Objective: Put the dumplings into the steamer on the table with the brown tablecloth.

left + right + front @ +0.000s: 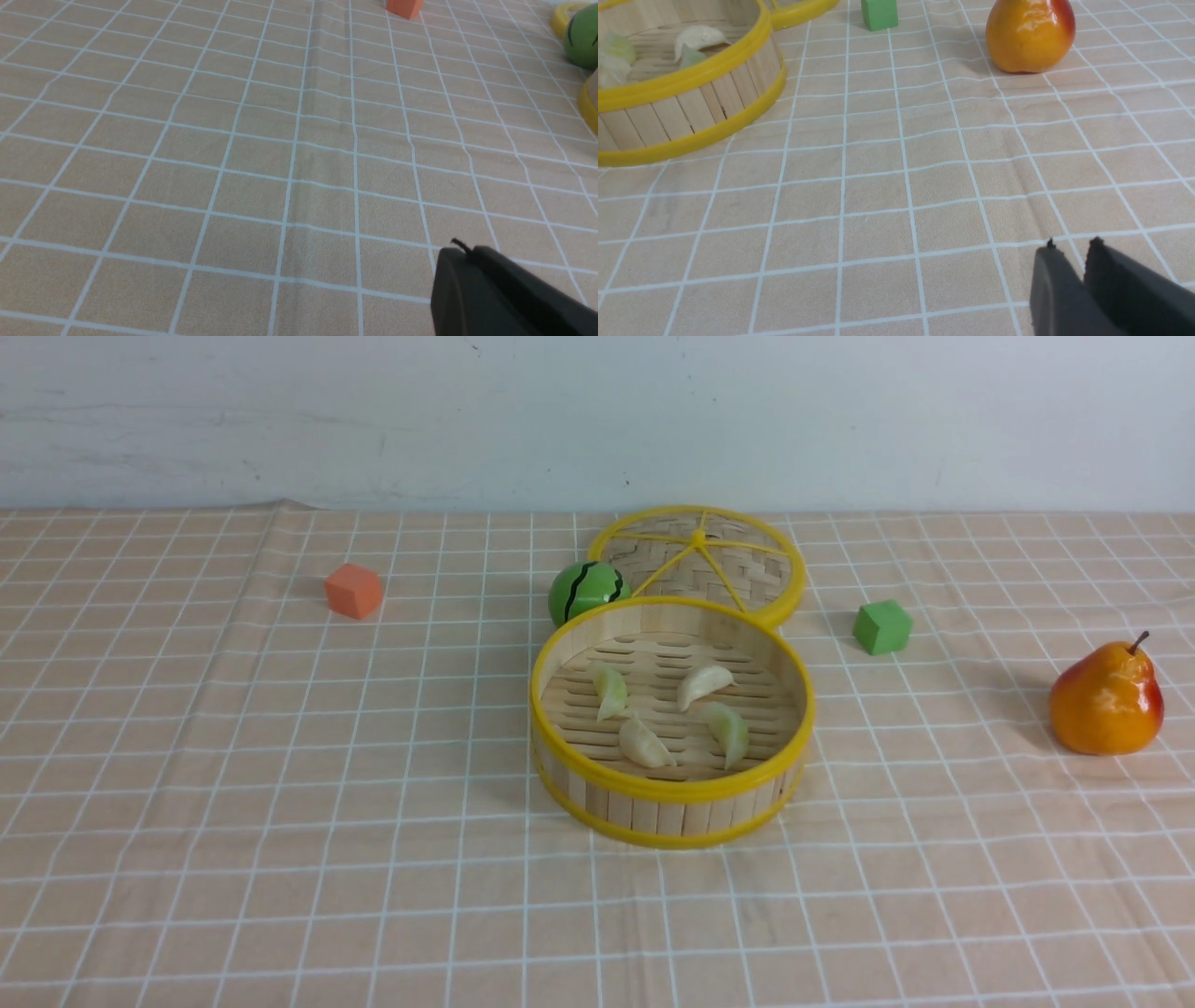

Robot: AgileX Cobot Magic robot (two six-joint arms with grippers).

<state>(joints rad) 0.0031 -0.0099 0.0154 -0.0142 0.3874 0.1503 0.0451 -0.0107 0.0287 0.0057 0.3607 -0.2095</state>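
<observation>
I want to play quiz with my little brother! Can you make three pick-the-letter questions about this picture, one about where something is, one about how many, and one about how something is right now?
1. Where is the pear?
A) on the lid
B) on the tablecloth
C) in the steamer

2. How many dumplings are there?
A) two
B) six
C) four

3. How is the steamer now?
A) uncovered
B) covered by its lid
C) upside down

Answers:
1 B: the pear sits on the brown tablecloth.
2 C: four dumplings show inside.
3 A: the steamer's slatted bottom shows, and the woven lid lies behind it.
</observation>
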